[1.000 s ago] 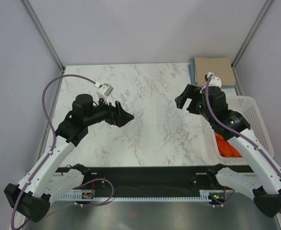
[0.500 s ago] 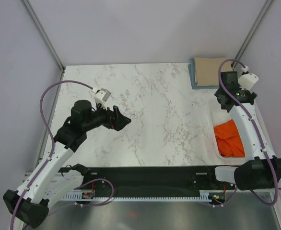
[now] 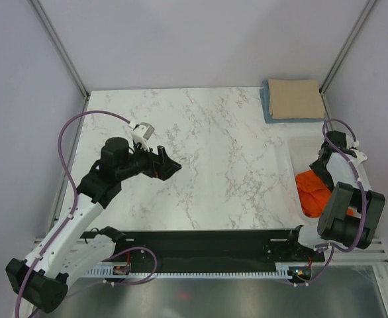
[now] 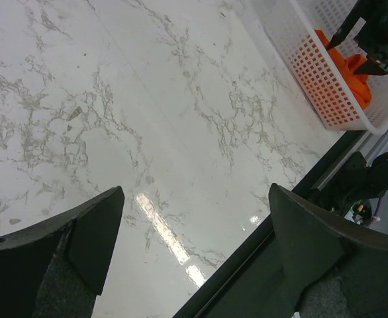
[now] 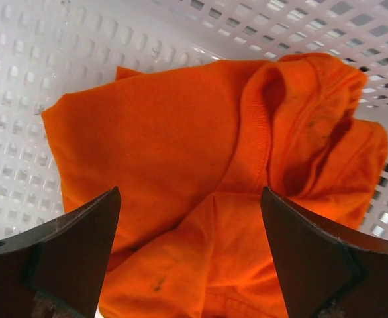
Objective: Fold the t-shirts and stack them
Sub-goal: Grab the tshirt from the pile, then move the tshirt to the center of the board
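— Beneath your right gripper [image 5: 191, 225], what lies there?
— A crumpled bright orange cloth t-shirt [image 5: 181, 152], inside the white perforated plastic basket [image 5: 48, 53]. My fingers stand wide apart over it, holding nothing.
— And your left gripper [image 4: 194, 245]?
— Spread wide too, nothing in it, over the white marbled tabletop [image 4: 114, 99]. Beyond my right gripper, a folded tan-beige t-shirt [image 3: 294, 98] lies on a light blue t-shirt [image 3: 266, 106].

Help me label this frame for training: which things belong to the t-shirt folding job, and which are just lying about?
Job:
- orange t-shirt, crumpled
- tan t-shirt, folded, far right corner
- light blue t-shirt beneath it, only edges showing
- right claw, open over the orange one

Lying about:
- white perforated basket holding the orange one
- marble table
- purple cable on the left arm
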`<state>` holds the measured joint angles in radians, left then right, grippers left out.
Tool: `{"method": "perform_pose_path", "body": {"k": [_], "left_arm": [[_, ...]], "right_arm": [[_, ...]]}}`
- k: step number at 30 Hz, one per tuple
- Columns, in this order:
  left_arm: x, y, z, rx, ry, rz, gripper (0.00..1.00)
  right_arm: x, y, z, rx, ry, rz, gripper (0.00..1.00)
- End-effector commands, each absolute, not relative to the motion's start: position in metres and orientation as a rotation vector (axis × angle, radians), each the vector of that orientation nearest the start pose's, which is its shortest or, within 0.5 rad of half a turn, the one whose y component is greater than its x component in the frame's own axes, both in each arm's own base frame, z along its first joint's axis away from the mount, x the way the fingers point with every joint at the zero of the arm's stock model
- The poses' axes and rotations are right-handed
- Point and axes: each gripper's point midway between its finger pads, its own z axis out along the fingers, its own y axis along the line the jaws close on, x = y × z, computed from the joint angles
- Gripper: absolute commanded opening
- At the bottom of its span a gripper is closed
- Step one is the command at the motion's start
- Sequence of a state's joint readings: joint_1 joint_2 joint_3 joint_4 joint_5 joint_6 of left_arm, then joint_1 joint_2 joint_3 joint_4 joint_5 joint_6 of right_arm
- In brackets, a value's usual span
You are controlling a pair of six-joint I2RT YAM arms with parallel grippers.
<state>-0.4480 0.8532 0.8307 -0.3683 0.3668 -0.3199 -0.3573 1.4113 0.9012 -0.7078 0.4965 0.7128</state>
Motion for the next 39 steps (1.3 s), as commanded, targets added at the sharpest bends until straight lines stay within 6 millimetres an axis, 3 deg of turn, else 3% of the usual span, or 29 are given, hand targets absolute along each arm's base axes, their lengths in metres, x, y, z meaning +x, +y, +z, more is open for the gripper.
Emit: {"method": "perform_pose_path", "body": {"k": [1, 5, 7, 9, 10, 12, 13, 15, 16, 18, 19, 21, 22, 23, 24, 25, 26, 27, 30, 33, 34, 35, 36, 37, 38, 39], "left_arm": [[0.237, -0.193, 0.242, 0.389, 1.98, -0.823, 0.98], [0.239, -0.193, 0.241, 0.382, 1.986, -0.814, 0.97], [0.24, -0.192, 0.24, 0.378, 1.986, -0.808, 0.97], [0.24, -0.191, 0.24, 0.376, 1.988, -0.805, 0.97], [0.241, -0.191, 0.239, 0.375, 1.989, -0.803, 0.97], [0.241, -0.192, 0.238, 0.377, 1.997, -0.807, 0.97], [0.241, -0.194, 0.239, 0.382, 1.997, -0.816, 0.97], [0.24, -0.196, 0.237, 0.39, 2.005, -0.83, 0.97], [0.24, -0.197, 0.238, 0.396, 2.003, -0.839, 0.97], [0.239, -0.197, 0.239, 0.396, 2.001, -0.839, 0.97], [0.239, -0.196, 0.24, 0.394, 1.997, -0.835, 0.97], [0.238, -0.194, 0.245, 0.388, 1.978, -0.825, 0.97], [0.238, -0.193, 0.245, 0.385, 1.973, -0.821, 0.97], [0.238, -0.192, 0.247, 0.383, 1.965, -0.816, 0.97], [0.238, -0.191, 0.249, 0.381, 1.959, -0.814, 0.97], [0.238, -0.189, 0.251, 0.372, 1.95, -0.804, 0.97], [0.238, -0.188, 0.253, 0.367, 1.943, -0.802, 0.97], [0.24, -0.186, 0.253, 0.354, 1.943, -0.787, 0.97], [0.242, -0.18, 0.26, 0.302, 1.924, -0.759, 0.97], [0.24, -0.175, 0.272, 0.255, 1.894, -0.758, 0.97], [0.239, -0.174, 0.275, 0.242, 1.888, -0.769, 0.97], [0.236, -0.174, 0.278, 0.237, 1.878, -0.777, 0.97], [0.235, -0.174, 0.279, 0.236, 1.876, -0.788, 0.96], [0.233, -0.174, 0.28, 0.226, 1.875, -0.795, 0.96], [0.231, -0.173, 0.28, 0.222, 1.875, -0.799, 0.96], [0.229, -0.172, 0.273, 0.214, 1.897, -0.798, 0.96]], "right_arm": [[0.26, -0.157, 0.06, 1.462, 2.145, -0.47, 0.95], [0.264, -0.161, 0.046, 1.456, 2.156, -0.454, 0.87], [0.263, -0.166, 0.04, 1.449, 2.163, -0.471, 0.76], [0.263, -0.17, 0.042, 1.44, 2.166, -0.484, 0.53], [0.267, -0.173, 0.051, 1.419, 2.145, -0.48, 0.34], [0.274, -0.176, 0.07, 1.372, 2.125, -0.467, 0.17], [0.283, -0.178, 0.096, 1.341, 2.078, -0.435, 0.0], [0.292, -0.18, 0.131, 1.295, 2.033, -0.407, 0.0], [0.3, -0.181, 0.171, 1.256, 1.971, -0.375, 0.0], [0.314, -0.171, 0.212, 1.169, 1.937, -0.265, 0.0], [0.322, -0.167, 0.257, 1.11, 1.859, -0.206, 0.0], [0.336, -0.142, 0.305, 0.977, 1.814, -0.025, 0.0], [0.337, -0.13, 0.355, 0.889, 1.723, 0.049, 0.0], [0.338, -0.118, 0.379, 0.828, 1.681, 0.119, 0.0], [0.344, -0.092, 0.414, 0.715, 1.617, 0.273, 0.0], [0.337, -0.073, 0.452, 0.634, 1.536, 0.365, 0.0], [0.333, -0.057, 0.475, 0.571, 1.488, 0.454, 0.0], [0.328, -0.025, 0.509, 0.476, 1.422, 0.643, 0.0], [0.301, 0.033, 0.569, 0.259, 1.273, 0.906, 0.0], [0.294, 0.076, 0.574, 0.207, 1.276, 1.114, 0.0], [0.306, 0.085, 0.556, 0.208, 1.32, 1.135, 0.0], [0.307, 0.107, 0.543, 0.171, 1.365, 1.183, 0.0], [0.315, 0.118, 0.515, 0.208, 1.453, 1.201, 0.0], [0.332, 0.128, 0.466, 0.272, 1.558, 1.184, 0.0], [0.331, 0.154, 0.433, 0.214, 1.652, 1.178, 0.0], [0.338, 0.166, 0.371, 0.255, 1.825, 1.149, 0.0]]}}
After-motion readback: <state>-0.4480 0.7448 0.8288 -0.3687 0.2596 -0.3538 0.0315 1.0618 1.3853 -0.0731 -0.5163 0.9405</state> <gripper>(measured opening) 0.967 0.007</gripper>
